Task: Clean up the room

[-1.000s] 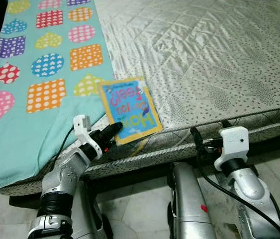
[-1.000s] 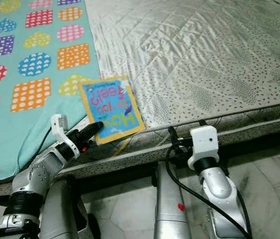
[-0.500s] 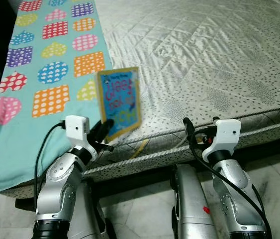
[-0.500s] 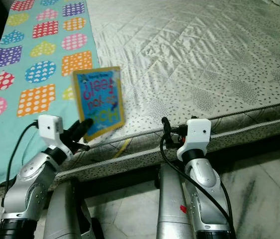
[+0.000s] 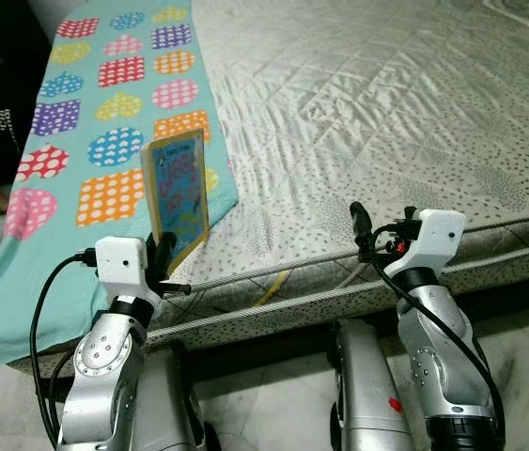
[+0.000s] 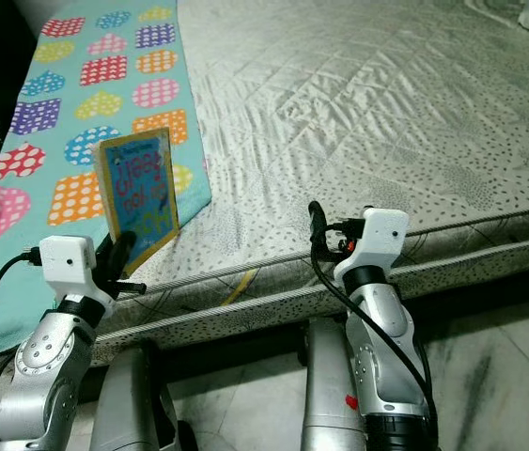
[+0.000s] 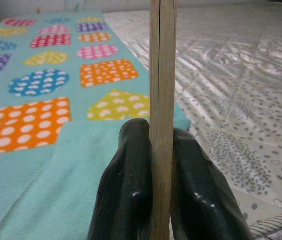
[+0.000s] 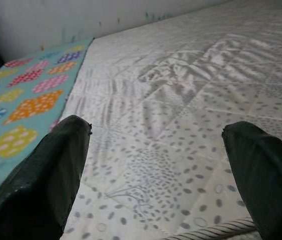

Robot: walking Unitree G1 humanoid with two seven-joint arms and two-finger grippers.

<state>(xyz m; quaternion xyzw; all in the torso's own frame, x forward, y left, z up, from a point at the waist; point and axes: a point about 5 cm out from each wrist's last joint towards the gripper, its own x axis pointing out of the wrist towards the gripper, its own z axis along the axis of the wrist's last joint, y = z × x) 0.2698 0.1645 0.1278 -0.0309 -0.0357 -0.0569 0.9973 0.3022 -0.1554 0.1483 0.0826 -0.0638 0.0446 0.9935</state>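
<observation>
While the left gripper (image 5: 163, 252) is clamping the thin blue-and-yellow picture book (image 5: 178, 194) upright over the bed's (image 5: 386, 113) front edge, putting it away is left; the right gripper (image 8: 156, 170) is hanging with its jaws apart.

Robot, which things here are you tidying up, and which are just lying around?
For the job:
- picture book, pinched upright in the left tool

Just lying about:
- turquoise blanket with dotted shapes
- grey quilted mattress
- right tool, open and empty

book (image 5: 178, 191): flat on bed → lifted upright | left claw (image 5: 163, 252): raised, gripping it
</observation>
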